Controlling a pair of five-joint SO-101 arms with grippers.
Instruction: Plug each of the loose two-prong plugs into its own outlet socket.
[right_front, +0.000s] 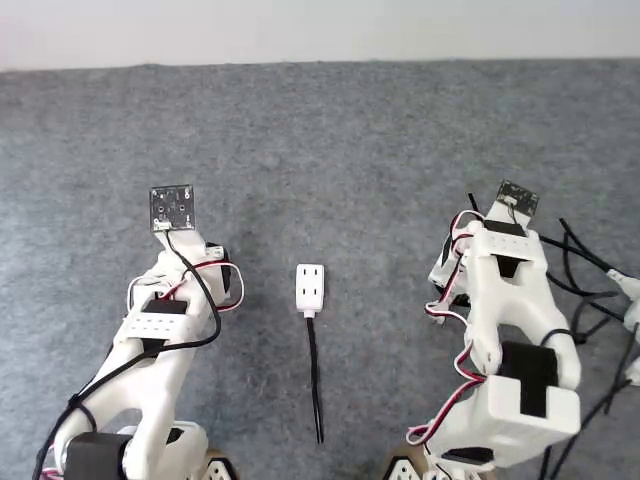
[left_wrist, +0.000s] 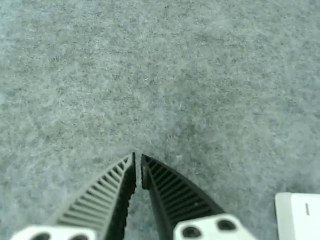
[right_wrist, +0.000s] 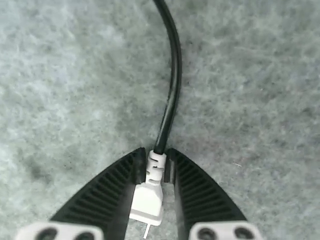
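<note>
Grey carpet (right_front: 350, 140) is spread under everything in the high view. A white outlet (right_front: 310, 285) is laid between the arms, its long axis running away from the arm bases. Its black cord (right_front: 315, 380) is led back toward them. Its sockets are judged to be empty. The left arm (right_front: 160, 340) is set closer to the outlet than the right arm (right_front: 510, 330).

In the left wrist view, the left gripper (left_wrist: 138, 157) is drawn almost closed over bare carpet. Only a thin slit is left between the jaws and nothing is held. A corner of the outlet (left_wrist: 297, 215) is seen near it.

In the right wrist view, the right gripper (right_wrist: 155, 152) is clamped on a white plug (right_wrist: 147, 197). The plug is lined up along the fingers, with a prong (right_wrist: 146, 231) turned back toward the wrist. Its black lead (right_wrist: 172, 75) is carried out beyond the tips. The outlet is to be found to this gripper's left. The prongs are judged to need turning toward the sockets first.
</note>
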